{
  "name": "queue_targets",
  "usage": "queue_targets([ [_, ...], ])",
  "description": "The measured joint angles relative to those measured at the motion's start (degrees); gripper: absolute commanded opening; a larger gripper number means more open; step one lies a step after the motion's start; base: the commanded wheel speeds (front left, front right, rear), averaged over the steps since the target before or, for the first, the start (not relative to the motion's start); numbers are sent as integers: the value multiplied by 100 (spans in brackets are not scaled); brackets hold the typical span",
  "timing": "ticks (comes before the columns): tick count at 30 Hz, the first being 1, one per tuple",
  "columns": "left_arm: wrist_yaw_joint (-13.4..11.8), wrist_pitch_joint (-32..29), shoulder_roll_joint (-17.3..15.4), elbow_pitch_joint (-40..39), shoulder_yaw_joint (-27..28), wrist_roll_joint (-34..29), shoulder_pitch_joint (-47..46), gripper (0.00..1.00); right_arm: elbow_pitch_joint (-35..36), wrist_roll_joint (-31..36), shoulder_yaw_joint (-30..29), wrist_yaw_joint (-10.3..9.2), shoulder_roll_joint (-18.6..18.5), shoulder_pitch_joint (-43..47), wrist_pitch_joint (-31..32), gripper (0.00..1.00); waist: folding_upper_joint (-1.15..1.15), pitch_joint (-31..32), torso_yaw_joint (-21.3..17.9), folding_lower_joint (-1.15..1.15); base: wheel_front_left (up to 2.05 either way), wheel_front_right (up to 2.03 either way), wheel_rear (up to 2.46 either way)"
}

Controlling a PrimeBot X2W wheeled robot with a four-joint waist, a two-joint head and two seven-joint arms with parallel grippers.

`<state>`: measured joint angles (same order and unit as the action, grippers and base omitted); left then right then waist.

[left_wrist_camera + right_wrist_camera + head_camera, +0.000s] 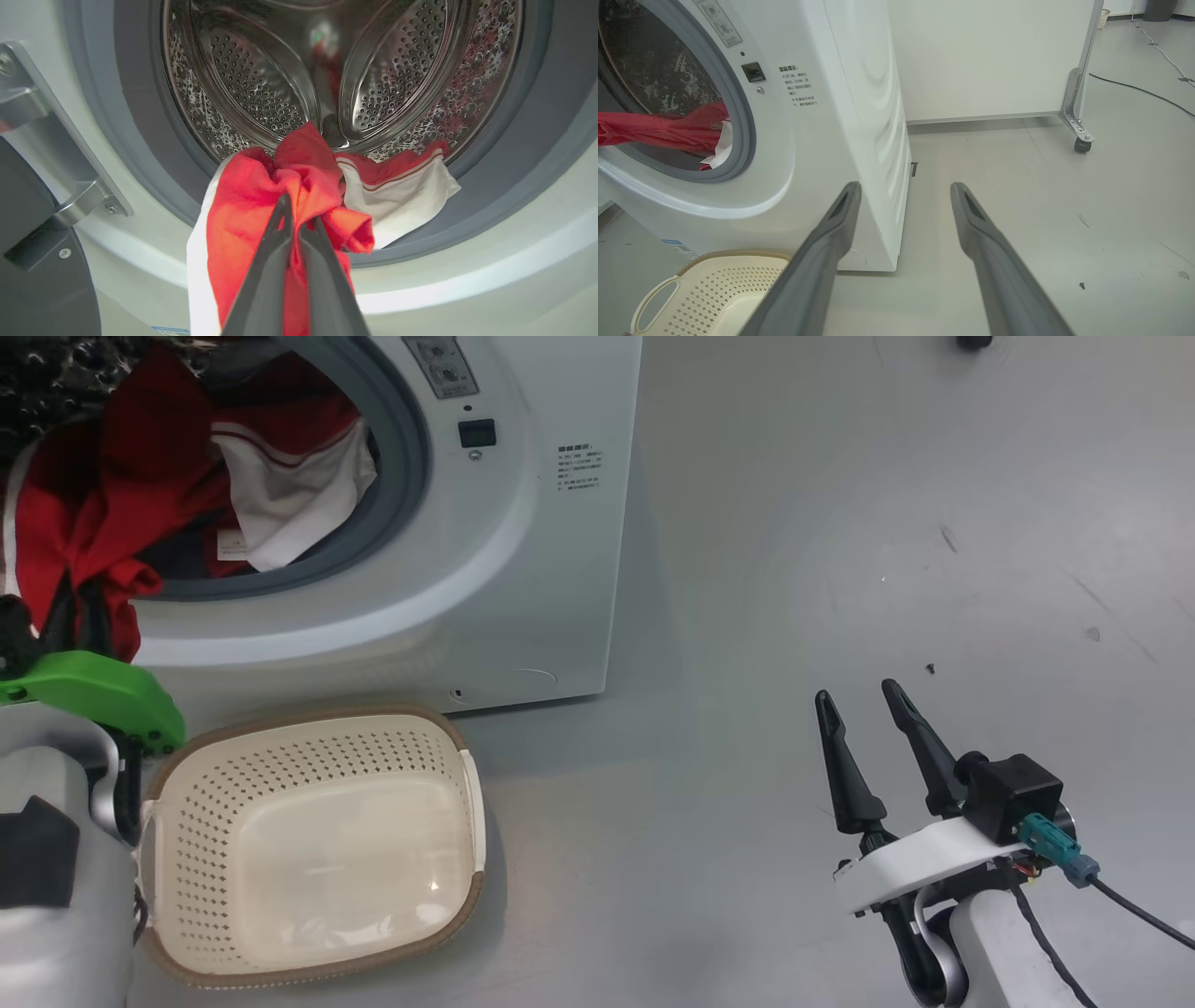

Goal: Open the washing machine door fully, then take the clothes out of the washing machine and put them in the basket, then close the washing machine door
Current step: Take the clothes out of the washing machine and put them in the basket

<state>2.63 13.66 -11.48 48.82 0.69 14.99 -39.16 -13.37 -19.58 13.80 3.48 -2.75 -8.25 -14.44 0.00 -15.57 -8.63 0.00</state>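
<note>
Unloading stage, seen from the head and both wrists. The washing machine door (37, 280) stands swung aside on its hinge, leaving the mouth of the washing machine (523, 569) unobstructed, so the opening step reads as done. The left hand (299, 210) is pinched shut on a fold of the clothes (243, 210), a red bundle with white panels that hangs over the grey gasket (140, 140), partly out of the steel drum (261, 84). A white-panelled piece lies at the lip just beside it. The basket (215, 784) sits on the floor close before the machine, below the opening, with nothing in it. The right hand (857, 691) hangs well apart to the right, fingers spread wide, holding nothing. Left to do: carry the bundle to the basket, clear the drum, shut the door
</note>
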Motion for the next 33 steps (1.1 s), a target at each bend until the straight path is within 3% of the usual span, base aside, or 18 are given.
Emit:
queue_targets([
  [14, 118, 77, 179, -792, -53, -47, 541, 0, 3, 24, -60, 53, 1, 176, 0, 100, 0, 400, 240, 0, 0, 0, 0],
  [33, 49, 80, 400, -3360, 162, -308, 1130, 0, 29, 65, -140, 87, 2, 319, 0, 100, 0, 637, 395, 0, 0, 0, 0],
])
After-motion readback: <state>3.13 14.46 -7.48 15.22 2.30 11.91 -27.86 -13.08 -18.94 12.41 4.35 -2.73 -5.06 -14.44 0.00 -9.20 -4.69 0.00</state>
